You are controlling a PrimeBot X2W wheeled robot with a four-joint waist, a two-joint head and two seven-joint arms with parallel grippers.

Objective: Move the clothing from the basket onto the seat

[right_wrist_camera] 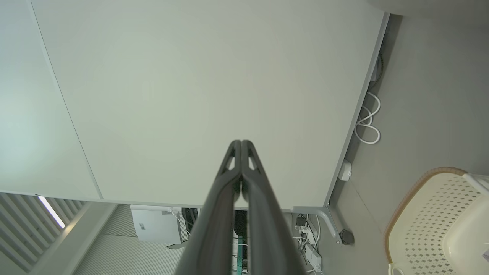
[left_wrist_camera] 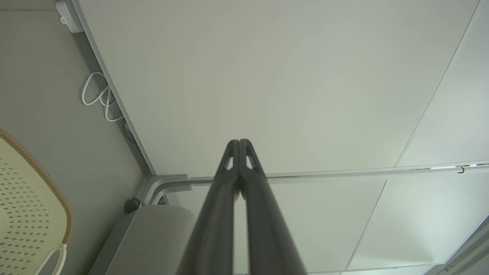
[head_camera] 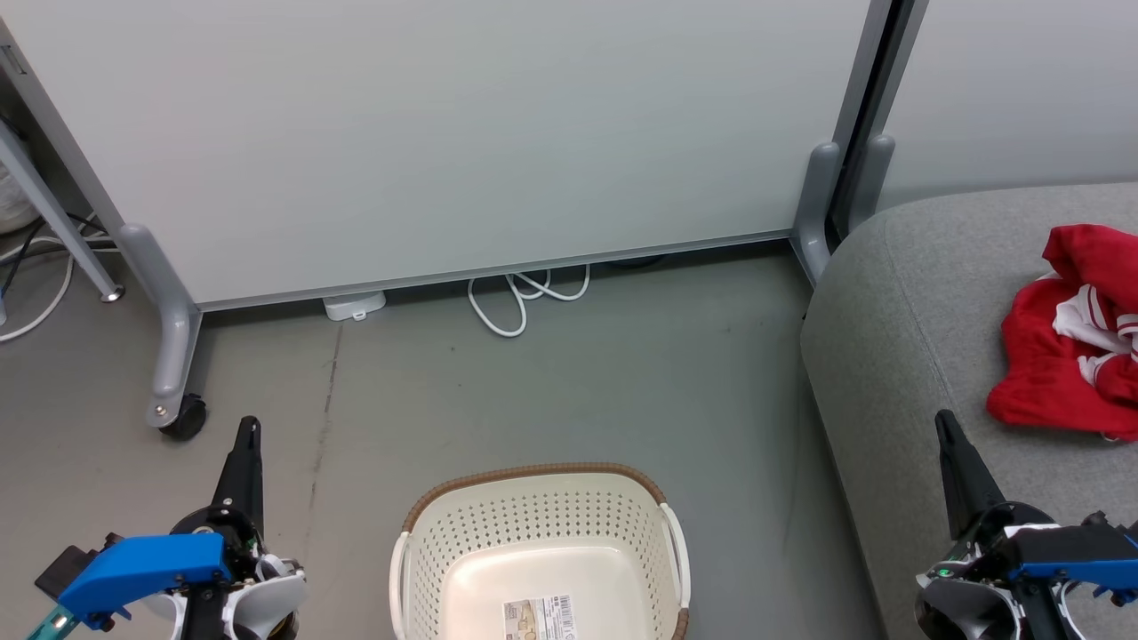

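Observation:
The red clothing (head_camera: 1071, 333) with white stripes lies crumpled on the grey seat (head_camera: 898, 338) at the right. On the floor at the bottom centre stands the cream basket (head_camera: 533, 524), its brown rim facing the wall; inside it I see just a barcode sticker (head_camera: 540, 618). My left gripper (head_camera: 249, 425) is shut and holds nothing, to the left of the basket. Over the seat's front edge, my right gripper (head_camera: 942, 418) is shut too and holds nothing. In the wrist views each pair of fingers (left_wrist_camera: 239, 142) (right_wrist_camera: 241, 142) is pressed together, pointing at the white panel. The basket rim (left_wrist_camera: 42, 172) (right_wrist_camera: 420, 179) shows at the edge of both.
A white partition panel (head_camera: 444, 133) on grey wheeled feet (head_camera: 173, 356) stands behind the basket. White cables (head_camera: 524, 298) and a small white box (head_camera: 356, 305) lie at its base. Grey floor (head_camera: 578, 391) lies between panel, basket and seat.

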